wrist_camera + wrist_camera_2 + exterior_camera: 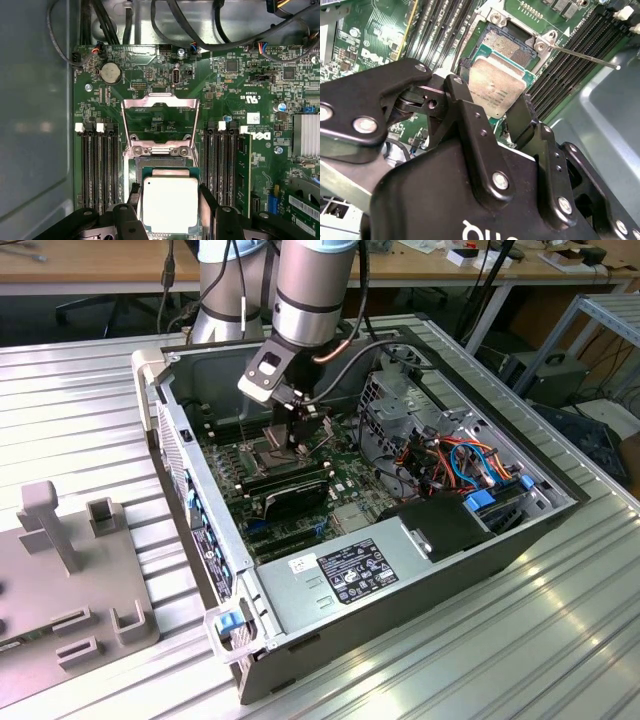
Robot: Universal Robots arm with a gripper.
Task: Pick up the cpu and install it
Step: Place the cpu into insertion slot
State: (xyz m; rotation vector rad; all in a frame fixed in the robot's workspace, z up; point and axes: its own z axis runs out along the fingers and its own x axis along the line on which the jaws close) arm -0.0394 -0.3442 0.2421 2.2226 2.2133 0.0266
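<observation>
The cpu (pixel 170 204) (pixel 496 89) is a flat square chip with a dull silver top, and my gripper (pixel 170 200) (pixel 492 107) is shut on it, one black finger on each of two opposite edges. It hangs just above the open socket (pixel 160 162) (pixel 509 42), covering part of it while the bare contact field shows beyond its edge. The hinged metal frame (pixel 160 125) stands flipped open. In the exterior view my gripper (pixel 292 435) reaches down into the open computer case over the motherboard (pixel 300 475).
Rows of memory slots (pixel 100 165) (pixel 222 160) flank the socket, and a thin lever (pixel 585 56) sticks out beside it. Cables (pixel 455 460), a drive cage (pixel 395 400) and the power supply (pixel 350 575) fill the case. A grey fixture (pixel 70 560) sits at the exterior view's left.
</observation>
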